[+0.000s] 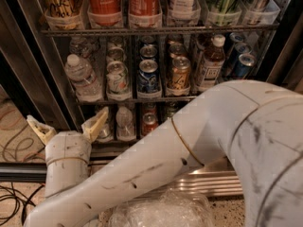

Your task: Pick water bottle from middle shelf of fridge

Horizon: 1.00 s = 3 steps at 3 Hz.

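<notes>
while the pale two-finger gripper [67, 127] hangs low at the left, below and in front of the thin dark wire middle shelf [142, 100], its yellowish fingertips [96, 124] stand wide apart and hold nothing. the clear, ribbed plastic water bottle [81, 77] with a white screw cap stands upright in the leftmost lane of that shelf, just beside a pale green-and-white can [116, 77] and near the left frame of the large black-framed fridge [45, 70]. hazards, as judged: a rising approach could catch the shelf edge; a misaligned finger could strike the frame or topple the neighbouring can; thin crinkly walls may buckle and slip under a hard squeeze.
</notes>
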Each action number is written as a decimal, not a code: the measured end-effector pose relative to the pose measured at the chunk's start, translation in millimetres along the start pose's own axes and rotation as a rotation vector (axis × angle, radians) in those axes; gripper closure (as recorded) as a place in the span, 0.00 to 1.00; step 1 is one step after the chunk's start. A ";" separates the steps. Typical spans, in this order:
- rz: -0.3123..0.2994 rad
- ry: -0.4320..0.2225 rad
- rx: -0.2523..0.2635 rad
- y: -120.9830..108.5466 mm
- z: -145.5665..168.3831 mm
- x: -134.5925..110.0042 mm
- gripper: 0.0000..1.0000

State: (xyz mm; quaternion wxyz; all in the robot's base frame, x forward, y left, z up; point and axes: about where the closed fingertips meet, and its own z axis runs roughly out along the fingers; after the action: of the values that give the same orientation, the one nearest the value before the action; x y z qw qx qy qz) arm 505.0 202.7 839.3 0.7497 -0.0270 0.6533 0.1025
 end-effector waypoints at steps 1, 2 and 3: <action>-0.096 -0.004 0.031 -10.3 9.0 6.6 0.00; -0.149 0.033 0.048 -23.8 -1.9 18.7 0.00; -0.149 0.033 0.048 -23.8 -1.9 18.7 0.00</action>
State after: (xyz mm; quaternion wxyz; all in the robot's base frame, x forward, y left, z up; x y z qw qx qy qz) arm 510.0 181.3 818.3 0.7447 -0.0594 0.6640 0.0302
